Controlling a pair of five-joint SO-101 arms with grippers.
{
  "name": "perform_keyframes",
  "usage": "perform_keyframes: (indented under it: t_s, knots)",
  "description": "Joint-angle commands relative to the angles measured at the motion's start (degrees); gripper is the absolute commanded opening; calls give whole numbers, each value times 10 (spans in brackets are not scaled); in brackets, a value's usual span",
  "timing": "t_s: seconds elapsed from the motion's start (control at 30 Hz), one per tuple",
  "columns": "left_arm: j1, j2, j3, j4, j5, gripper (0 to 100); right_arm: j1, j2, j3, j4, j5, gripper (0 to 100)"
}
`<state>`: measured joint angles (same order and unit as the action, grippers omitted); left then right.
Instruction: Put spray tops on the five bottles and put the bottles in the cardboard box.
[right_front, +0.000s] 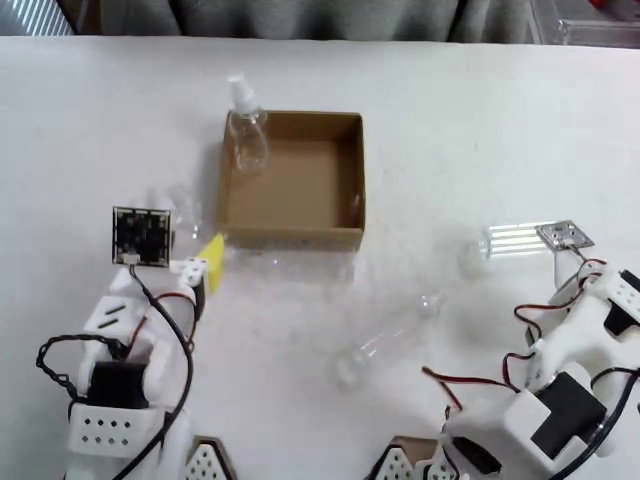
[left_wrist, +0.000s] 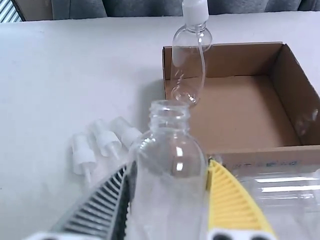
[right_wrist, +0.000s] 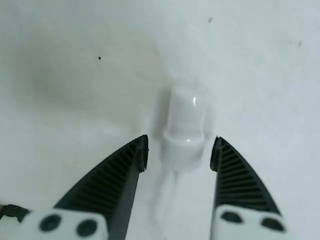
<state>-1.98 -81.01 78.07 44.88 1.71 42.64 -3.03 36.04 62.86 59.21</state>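
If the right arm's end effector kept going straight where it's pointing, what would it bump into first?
Most likely the small white plastic spray top, which lies on the white table directly ahead, in line with the gap of the open right end effector. Depth is hard to judge.

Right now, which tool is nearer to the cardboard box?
Left. The left tool, gripping a clear bottle, sits close by the near corner of the cardboard box. The right tool is farther off, past the box's opposite side, open around a spray top on the table.
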Motion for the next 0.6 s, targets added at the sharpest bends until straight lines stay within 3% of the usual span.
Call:
perform_keyframes:
  t_s: [0.0, 0.3, 0.57]
  knots:
    - [-4, -12, -5, 1, 3, 24, 12, -1, -17, -7, 38, 183]
    - [-4, -12, -5, 2, 3, 24, 15, 0, -12, -8, 44, 179]
    - [-4, -12, -5, 2, 3, 24, -22, 0, 11, -7, 62, 87]
